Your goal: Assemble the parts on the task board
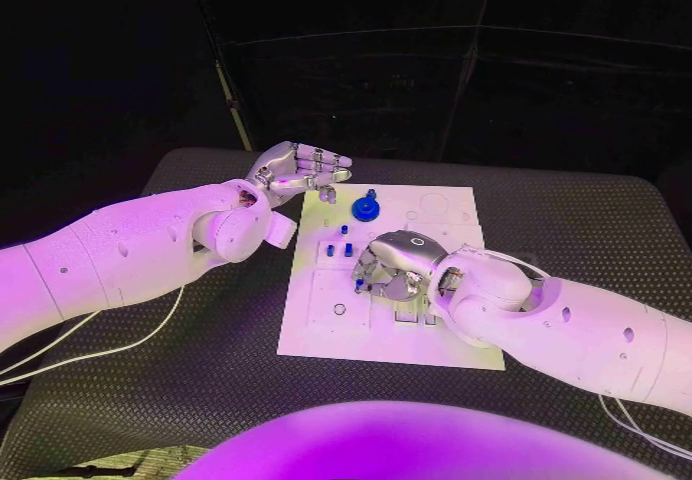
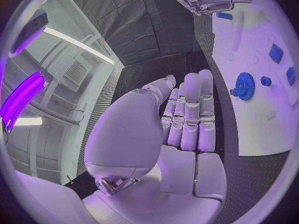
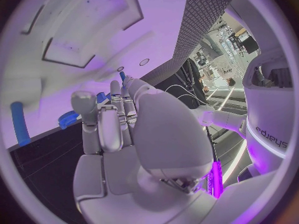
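Task board (image 1: 433, 215) is lying mid-table, a blue gear (image 1: 366, 209) sitting at twelve o'clock. Left hand (image 1: 299, 167) is hovering open, holding nothing; right hand (image 1: 389, 268) is pressing down at centre, grip unclear.

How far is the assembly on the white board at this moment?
It looks early. A blue gear stands near the far edge of the task board, perhaps already placed. The right hand works over the board's middle beside small blue parts; whether it holds one is hidden. The left hand waits off the board's far corner, holding nothing.
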You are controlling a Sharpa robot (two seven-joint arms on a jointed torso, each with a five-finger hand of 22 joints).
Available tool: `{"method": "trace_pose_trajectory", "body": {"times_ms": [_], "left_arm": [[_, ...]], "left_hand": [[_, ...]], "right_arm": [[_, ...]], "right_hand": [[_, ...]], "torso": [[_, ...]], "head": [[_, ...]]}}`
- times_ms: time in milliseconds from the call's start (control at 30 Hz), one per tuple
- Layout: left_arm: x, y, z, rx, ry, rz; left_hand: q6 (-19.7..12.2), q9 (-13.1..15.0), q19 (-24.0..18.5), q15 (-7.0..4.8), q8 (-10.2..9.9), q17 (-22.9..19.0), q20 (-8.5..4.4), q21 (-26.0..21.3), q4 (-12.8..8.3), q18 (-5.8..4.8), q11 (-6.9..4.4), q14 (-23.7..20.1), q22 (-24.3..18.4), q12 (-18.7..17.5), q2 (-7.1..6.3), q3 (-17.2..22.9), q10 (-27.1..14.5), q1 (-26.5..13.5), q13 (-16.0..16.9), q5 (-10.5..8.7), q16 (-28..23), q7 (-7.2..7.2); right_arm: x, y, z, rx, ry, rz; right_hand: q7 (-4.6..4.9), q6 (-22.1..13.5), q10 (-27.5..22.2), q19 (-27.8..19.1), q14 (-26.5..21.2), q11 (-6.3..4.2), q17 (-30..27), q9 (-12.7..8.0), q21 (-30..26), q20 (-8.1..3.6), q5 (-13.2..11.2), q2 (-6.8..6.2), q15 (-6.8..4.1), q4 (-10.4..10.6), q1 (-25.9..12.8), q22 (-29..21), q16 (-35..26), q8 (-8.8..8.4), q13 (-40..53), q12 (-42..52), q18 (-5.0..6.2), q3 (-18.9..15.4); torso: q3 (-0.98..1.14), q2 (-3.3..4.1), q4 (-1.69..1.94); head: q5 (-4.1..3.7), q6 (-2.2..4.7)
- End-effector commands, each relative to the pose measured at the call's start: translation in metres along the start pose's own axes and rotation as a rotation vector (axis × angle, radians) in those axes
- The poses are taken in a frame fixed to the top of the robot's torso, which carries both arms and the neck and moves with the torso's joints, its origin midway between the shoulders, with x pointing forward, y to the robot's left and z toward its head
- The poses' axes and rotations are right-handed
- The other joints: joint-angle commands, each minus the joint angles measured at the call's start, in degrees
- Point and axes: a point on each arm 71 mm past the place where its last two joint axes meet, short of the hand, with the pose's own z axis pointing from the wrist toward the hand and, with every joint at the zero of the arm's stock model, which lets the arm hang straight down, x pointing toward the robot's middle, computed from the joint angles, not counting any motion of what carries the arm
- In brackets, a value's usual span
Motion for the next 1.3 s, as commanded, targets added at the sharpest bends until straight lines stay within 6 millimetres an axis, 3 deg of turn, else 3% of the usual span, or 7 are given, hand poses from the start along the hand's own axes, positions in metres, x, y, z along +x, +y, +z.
{"method": "trace_pose_trajectory", "body": {"times_ms": [33,1033,1233,1300], "left_arm": [[0.0010,-0.0017,0.0010,0.008,0.007,-0.007],[0.0021,-0.0015,0.0012,0.003,0.015,-0.010],[0.0021,-0.0013,0.0013,0.002,0.016,-0.010],[0.0020,-0.0012,0.0013,0.001,0.016,-0.010]], "left_hand": [[-0.3,-0.1,-0.5,0.06,-0.2,-0.1,-0.07,-0.4,-0.3,0.69,-0.03,-0.3,-0.1,0.3,0.36,0.1,-0.5,0.0,0.0,-0.17,-0.3,0.13],[-0.3,-0.1,-0.5,0.07,-0.1,-0.1,-0.05,-0.4,-0.3,0.69,-0.02,-0.4,-0.1,0.4,0.39,0.1,-0.5,-0.1,0.0,-0.18,-0.3,0.13],[-0.4,-0.1,-0.6,0.09,-0.1,-0.2,-0.02,-0.5,-0.2,0.69,-0.01,-0.4,-0.1,0.4,0.41,0.0,-0.6,-0.2,0.0,-0.18,-0.4,0.14],[-0.4,-0.1,-0.6,0.09,-0.1,-0.2,-0.02,-0.5,-0.2,0.69,-0.01,-0.4,-0.1,0.4,0.41,0.0,-0.6,-0.2,0.0,-0.18,-0.4,0.14]], "right_arm": [[0.0012,0.0023,0.0004,-0.014,0.020,-0.004],[0.0086,-0.0015,0.0050,0.011,0.065,-0.058],[0.0105,-0.0020,0.0056,0.026,0.088,-0.075],[0.0102,-0.0024,0.0057,0.030,0.082,-0.076]], "right_hand": [[0.15,0.2,0.5,0.3,2.9,-0.02,0.0,0.1,0.2,0.00,0.1,-0.11,-0.34,0.1,-0.5,-0.1,0.2,0.11,0.0,-0.3,-0.98,0.3],[0.21,0.1,0.5,0.1,2.8,0.04,-0.2,0.1,0.0,0.01,0.2,-0.15,-0.31,-0.1,-0.7,-0.4,0.1,0.03,0.0,-0.4,-0.92,0.4],[0.33,-0.2,0.3,-0.4,2.7,0.17,-0.7,0.0,-0.4,0.11,-0.3,-0.64,-0.17,-0.1,-1.7,-1.1,-0.1,-0.27,0.0,-0.8,-0.80,0.4],[0.82,-1.4,-0.8,-0.6,2.6,0.58,-0.9,-0.2,-0.5,0.30,-0.3,-1.26,0.16,0.2,-2.6,-1.3,-0.2,-1.04,-0.2,-1.6,-0.79,0.2]], "torso": [[0.01,0.00,0.00],[0.00,0.01,-0.01],[-0.01,-0.01,-0.03],[-0.01,-0.03,-0.05]], "head": [[0.10,0.00],[0.51,0.00],[0.47,0.00],[0.50,0.00]]}}
